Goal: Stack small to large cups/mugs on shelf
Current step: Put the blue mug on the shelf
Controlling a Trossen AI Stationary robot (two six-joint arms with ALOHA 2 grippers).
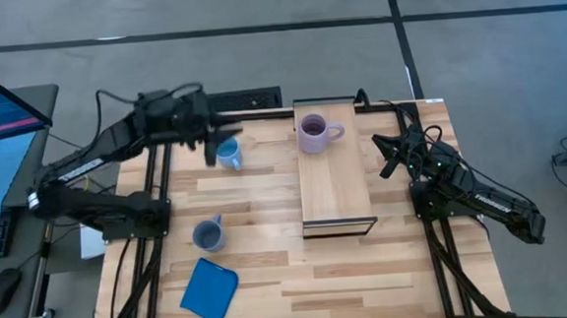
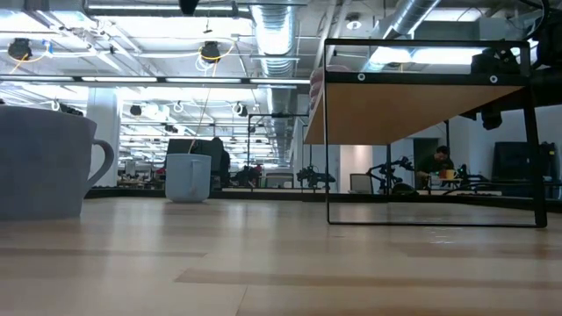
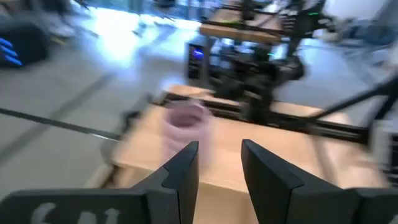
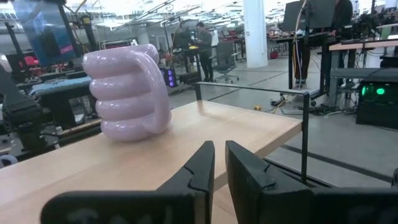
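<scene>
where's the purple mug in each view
High: purple mug at the far end of the shelf, handle toward the right arm.
Low: only a sliver of it shows at the shelf's left edge, too little to be sure.
Left wrist: blurred, beyond the left gripper, on the shelf.
Right wrist: large, beyond the right gripper, on the shelf.
Shared landmark: the shelf.

Glossy purple mug [image 4: 127,93]; pale smooth wood shelf [image 1: 334,181]; slatted wooden tabletop [image 1: 271,278].
</scene>
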